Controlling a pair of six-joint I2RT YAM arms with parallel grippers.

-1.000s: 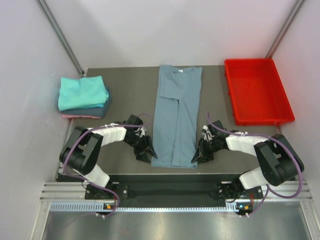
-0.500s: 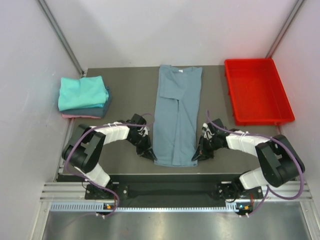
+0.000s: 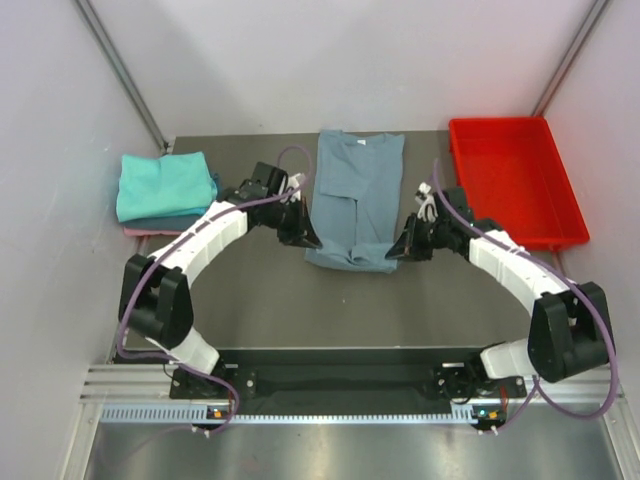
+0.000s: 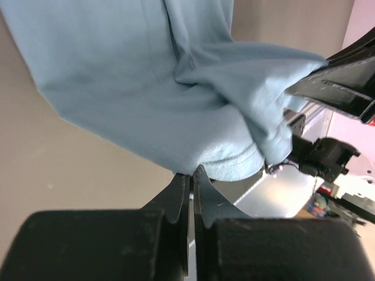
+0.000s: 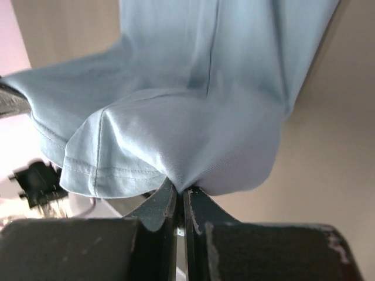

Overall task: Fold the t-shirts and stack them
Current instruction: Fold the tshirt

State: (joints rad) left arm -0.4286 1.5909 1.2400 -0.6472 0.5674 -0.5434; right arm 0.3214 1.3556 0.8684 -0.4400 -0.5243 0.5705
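Observation:
A dusty grey-blue t-shirt [image 3: 352,190] lies lengthwise at the middle back of the table, its near hem lifted and carried toward the collar. My left gripper [image 3: 308,243] is shut on the hem's left corner [image 4: 193,167]. My right gripper [image 3: 394,252] is shut on the right corner [image 5: 181,184]. Both wrist views show cloth [image 4: 146,105] bunched and pinched at the fingertips, draping away over the table. A stack of folded t-shirts [image 3: 165,192], teal on top with blue and pink beneath, sits at the left edge.
A red plastic tray [image 3: 514,190] stands at the back right, close to my right forearm. White walls close in the left, right and back. The arm bases sit at the near edge.
Both grippers closed on the hem's near corners and carried it away from the bases toward the collar. The visible shirt is now about two-thirds as long.

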